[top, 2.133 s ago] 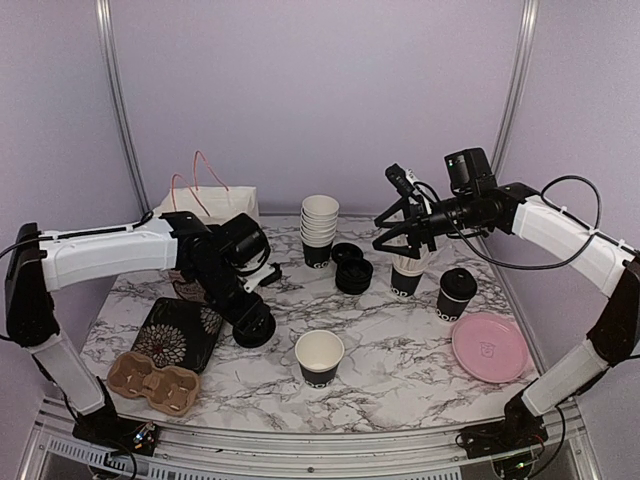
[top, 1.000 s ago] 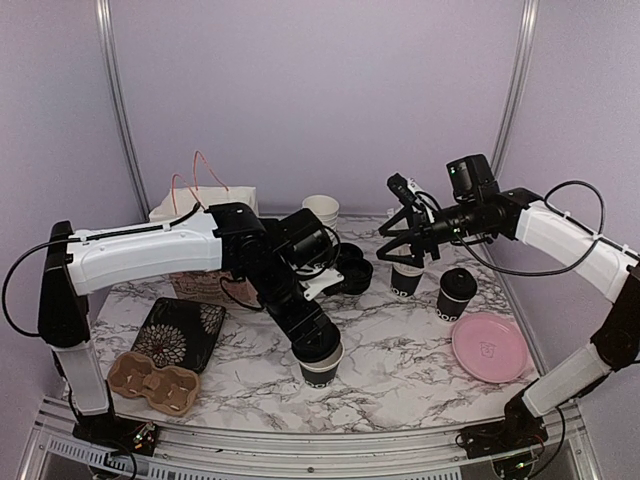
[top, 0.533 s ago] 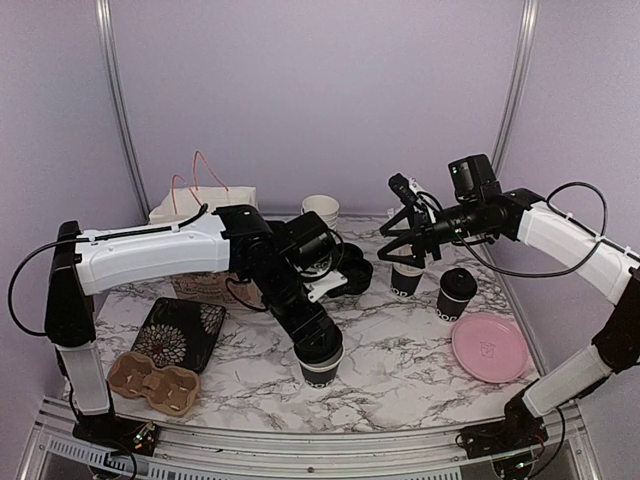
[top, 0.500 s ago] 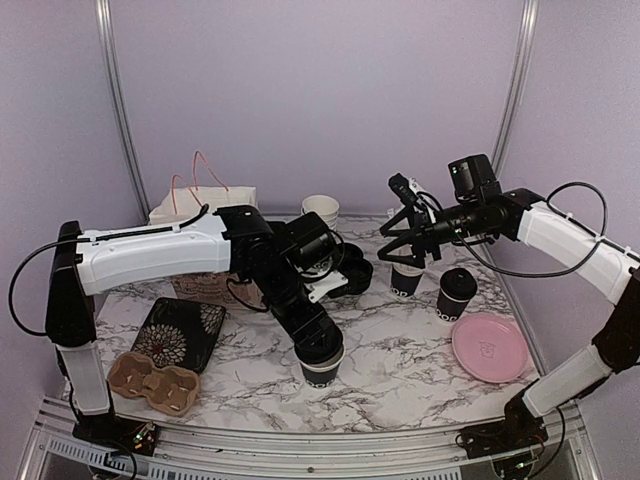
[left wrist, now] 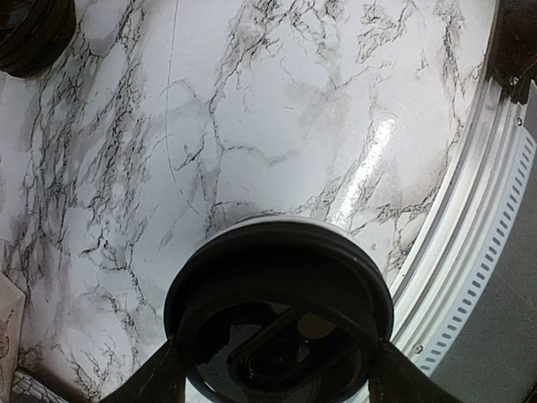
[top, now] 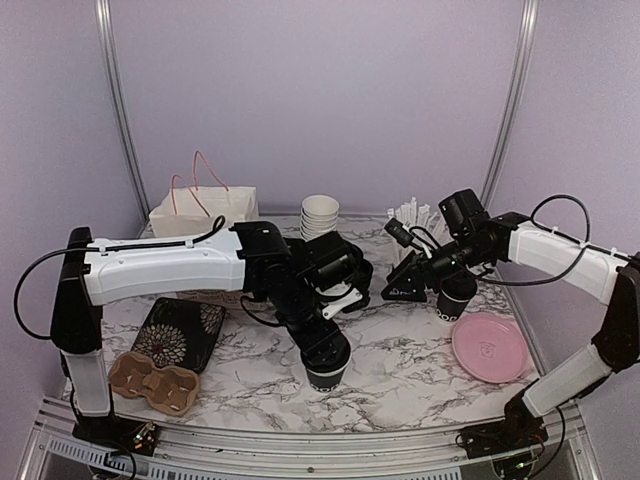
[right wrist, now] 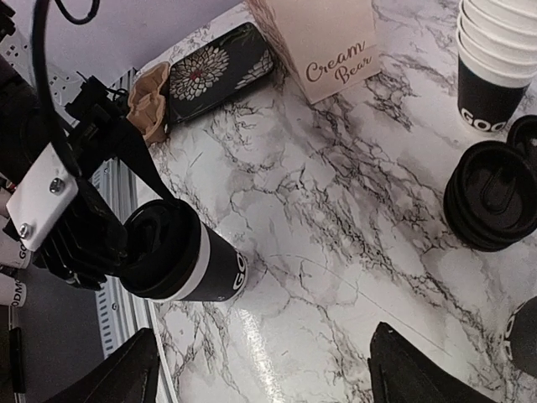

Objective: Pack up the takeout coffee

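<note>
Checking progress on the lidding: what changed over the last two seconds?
The left gripper carried the lid rightward from beside the floral tray and now holds it on the cup near the front edge. The right gripper came down, jaws open, from above the straws to beside the lidded cup. The bag, cup stack and pink plate stayed put.

Glossy marbled table (left wrist: 277, 126); shiny black plastic lid (left wrist: 277, 336).

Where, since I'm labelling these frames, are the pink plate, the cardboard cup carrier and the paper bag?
pink plate (top: 489, 347): top external view, its bare centre.
cardboard cup carrier (top: 152, 380): top external view, ridge between wells.
paper bag (right wrist: 323, 38): right wrist view, lettered front face.
</note>
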Controlling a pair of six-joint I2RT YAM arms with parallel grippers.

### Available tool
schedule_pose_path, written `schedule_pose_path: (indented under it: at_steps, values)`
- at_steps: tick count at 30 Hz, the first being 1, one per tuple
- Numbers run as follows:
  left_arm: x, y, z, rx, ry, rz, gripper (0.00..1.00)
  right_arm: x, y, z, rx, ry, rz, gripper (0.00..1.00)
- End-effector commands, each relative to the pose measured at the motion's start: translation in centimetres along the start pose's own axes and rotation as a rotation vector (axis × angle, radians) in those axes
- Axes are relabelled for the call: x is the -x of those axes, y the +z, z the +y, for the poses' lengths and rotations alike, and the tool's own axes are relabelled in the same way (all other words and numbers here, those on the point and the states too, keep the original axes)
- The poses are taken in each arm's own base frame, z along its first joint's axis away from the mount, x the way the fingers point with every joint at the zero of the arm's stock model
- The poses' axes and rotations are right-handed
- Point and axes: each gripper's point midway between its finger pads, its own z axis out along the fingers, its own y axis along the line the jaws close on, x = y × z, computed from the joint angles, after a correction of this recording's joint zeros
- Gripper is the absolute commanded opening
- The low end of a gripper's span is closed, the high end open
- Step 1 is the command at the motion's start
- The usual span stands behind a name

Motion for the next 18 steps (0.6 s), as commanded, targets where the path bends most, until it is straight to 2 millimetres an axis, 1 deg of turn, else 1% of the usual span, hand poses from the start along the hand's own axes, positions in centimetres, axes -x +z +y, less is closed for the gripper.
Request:
schedule_pose_path:
  at_steps: [1,4,7,8,9,12,16,18]
  values:
    - [-0.3,1.6,-0.2,0.056,-0.01,0.024,0.75,-1.6,0.6,0.3,0.027,0.093,0.049,0.84]
    - [0.6,1.0,-0.8,0.053,-0.014,-0.016,0.82,-1.8,0.9,0.3,0.043,0.105,0.05,0.84]
    - [1.1,0.5,-1.6,0.05,0.002,-0.037,0.93,-1.7,0.9,0.5,0.052,0.105,0.04,0.84]
    - [1.2,0.3,-1.5,0.069,0.005,-0.046,0.98,-1.8,0.9,0.5,0.053,0.107,0.04,0.84]
    - [1.4,0.0,-1.2,0.086,0.003,-0.054,0.99,-1.9,0.9,0.6,0.055,0.111,0.04,0.84]
    - [1.6,-0.8,-1.4,0.1,0.009,-0.077,0.99,-2.9,1.0,0.8,0.061,0.135,0.048,0.85]
    - [2.4,-3.7,-1.2,0.112,-0.011,-0.148,0.99,-4.8,1.3,1.6,0.092,0.191,0.052,0.88]
    - [2.4,-5.2,-0.6,0.14,-0.047,-0.186,0.99,-5.6,1.7,2.2,0.114,0.216,0.058,0.87]
